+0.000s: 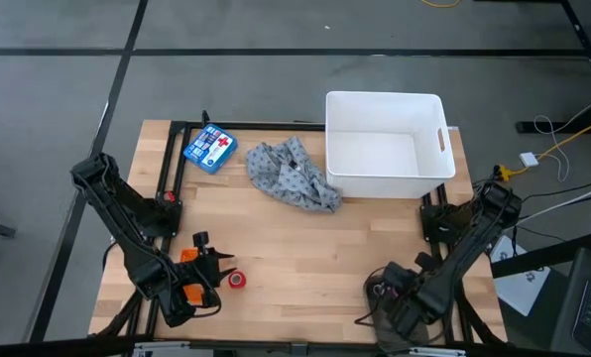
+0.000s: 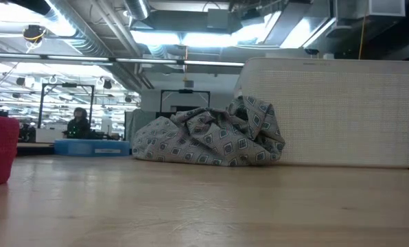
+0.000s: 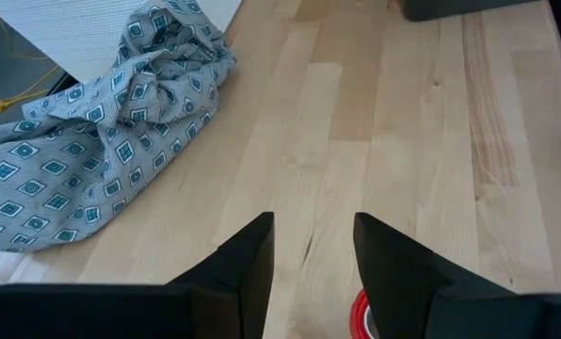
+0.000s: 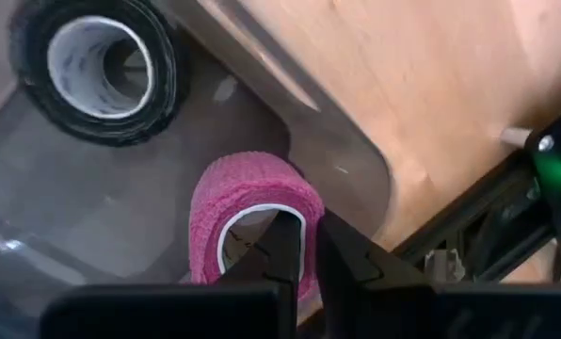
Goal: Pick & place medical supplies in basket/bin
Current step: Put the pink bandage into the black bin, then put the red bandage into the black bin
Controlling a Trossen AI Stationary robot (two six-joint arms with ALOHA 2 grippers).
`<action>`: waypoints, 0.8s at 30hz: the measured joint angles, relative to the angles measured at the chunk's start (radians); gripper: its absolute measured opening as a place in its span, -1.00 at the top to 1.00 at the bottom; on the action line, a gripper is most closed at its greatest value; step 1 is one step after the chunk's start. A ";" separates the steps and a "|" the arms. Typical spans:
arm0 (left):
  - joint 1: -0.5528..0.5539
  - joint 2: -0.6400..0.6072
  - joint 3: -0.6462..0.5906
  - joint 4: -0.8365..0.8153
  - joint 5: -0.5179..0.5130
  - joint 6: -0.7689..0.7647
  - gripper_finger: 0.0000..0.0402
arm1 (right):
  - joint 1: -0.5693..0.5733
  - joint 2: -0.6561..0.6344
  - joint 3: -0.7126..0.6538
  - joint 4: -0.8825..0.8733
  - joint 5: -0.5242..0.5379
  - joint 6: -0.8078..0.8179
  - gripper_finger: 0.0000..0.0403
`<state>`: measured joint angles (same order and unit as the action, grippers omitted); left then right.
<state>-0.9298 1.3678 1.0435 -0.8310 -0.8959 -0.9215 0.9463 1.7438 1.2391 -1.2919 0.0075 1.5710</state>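
The grey patterned cloth point(image 1: 294, 176) lies bunched against the near-left corner of the white bin point(image 1: 385, 146), and also shows in the low view point(image 2: 211, 137) and the left wrist view point(image 3: 102, 141). The red roll point(image 1: 236, 281) rests on the table beside my open left gripper point(image 1: 222, 268), just under its fingers point(image 3: 360, 315). My right gripper point(image 1: 383, 292) is at the table's near right, over a shallow greyish tray point(image 4: 45, 217). It is shut on the pink roll point(image 4: 252, 221). The black roll point(image 4: 97, 66) lies in that tray. An orange piece shows under my left gripper. My right gripper point(image 4: 311, 247) holds the pink roll by its wall point(image 4: 304, 202). One finger point(image 4: 280, 250) is inside the roll's hole and the other point(image 4: 346, 259) is outside. The fingers come down from above into the tray. Whether the roll is lifted off the tray floor cannot be told.
A blue box with a red cross point(image 1: 209, 149) lies at the table's far left. The white bin fills the far right corner. Bare wood lies between the cloth and the near edge point(image 1: 305, 268). People and benches show in the room behind point(image 2: 77, 123).
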 joint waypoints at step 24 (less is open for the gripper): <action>0.000 0.000 0.000 0.000 -0.001 -0.001 0.29 | -0.023 -0.004 -0.002 -0.017 0.011 -0.037 0.19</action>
<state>-0.9298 1.3678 1.0435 -0.8310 -0.8967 -0.9221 0.9237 1.7400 1.2374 -1.3086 0.0181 1.5338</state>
